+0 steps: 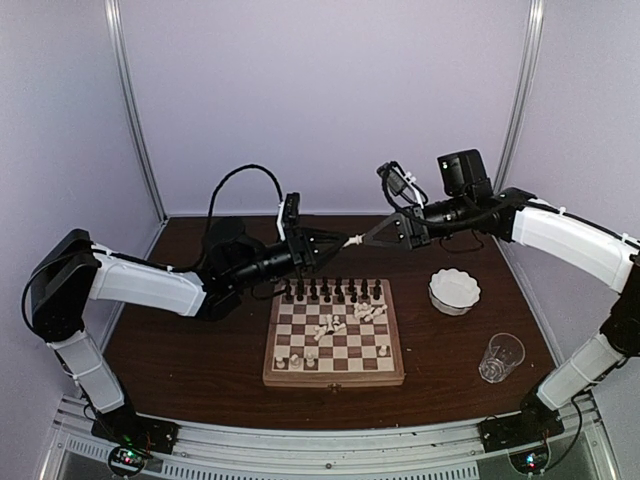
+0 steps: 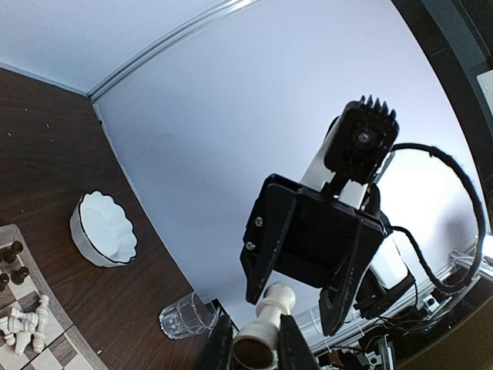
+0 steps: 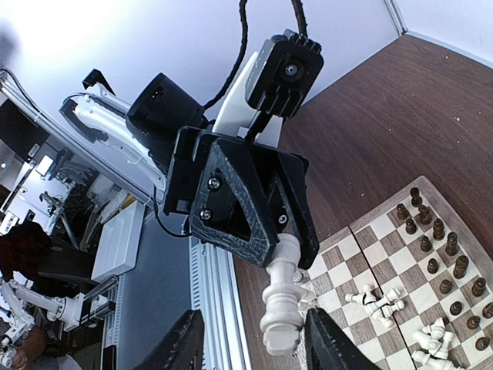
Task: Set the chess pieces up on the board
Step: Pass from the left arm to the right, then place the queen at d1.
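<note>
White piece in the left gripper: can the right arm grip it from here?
Probably yes. The right gripper is open, its fingers either side of the free end of the white piece; the left gripper clamps only the other end.

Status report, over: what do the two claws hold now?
Left claw shut on a white piece, up in the air. Right claw open around its free end. Several white pieces lie toppled on the board.

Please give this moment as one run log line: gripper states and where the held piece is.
left gripper: shut on white chess piece | right gripper: open around its other end | piece: mid-air, off the board
</note>
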`<state>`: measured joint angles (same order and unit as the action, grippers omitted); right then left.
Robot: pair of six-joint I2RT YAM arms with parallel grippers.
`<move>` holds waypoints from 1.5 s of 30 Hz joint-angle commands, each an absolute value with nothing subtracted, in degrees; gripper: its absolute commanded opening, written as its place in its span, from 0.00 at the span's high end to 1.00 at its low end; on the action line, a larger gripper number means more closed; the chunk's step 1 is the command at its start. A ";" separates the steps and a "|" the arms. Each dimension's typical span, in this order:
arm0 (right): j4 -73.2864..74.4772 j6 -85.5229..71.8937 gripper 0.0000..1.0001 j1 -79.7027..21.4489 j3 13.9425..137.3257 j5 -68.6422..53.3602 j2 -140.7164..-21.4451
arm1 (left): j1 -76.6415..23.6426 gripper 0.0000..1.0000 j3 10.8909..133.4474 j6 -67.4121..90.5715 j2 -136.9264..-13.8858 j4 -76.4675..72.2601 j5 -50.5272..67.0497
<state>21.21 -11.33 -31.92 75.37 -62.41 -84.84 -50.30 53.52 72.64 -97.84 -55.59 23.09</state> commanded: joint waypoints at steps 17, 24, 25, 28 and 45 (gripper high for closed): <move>19.38 -12.12 0.95 -32.70 77.16 -59.63 -86.83 | -50.54 0.79 53.68 72.32 -98.54 -56.90 22.92; 35.59 4.31 0.98 -33.01 82.37 -50.14 -86.57 | -48.87 0.57 51.71 62.52 -90.13 -36.81 20.00; 37.95 6.81 0.98 -33.27 83.06 -48.58 -86.62 | -48.46 0.56 52.22 59.26 -87.51 -29.81 19.15; 44.92 14.15 0.98 -35.08 85.21 -43.76 -87.10 | -47.43 0.53 56.43 46.72 -80.31 -5.32 10.46; 65.60 33.29 0.98 -53.29 97.07 -21.71 -100.26 | -26.61 0.50 77.18 22.19 -84.41 33.54 5.67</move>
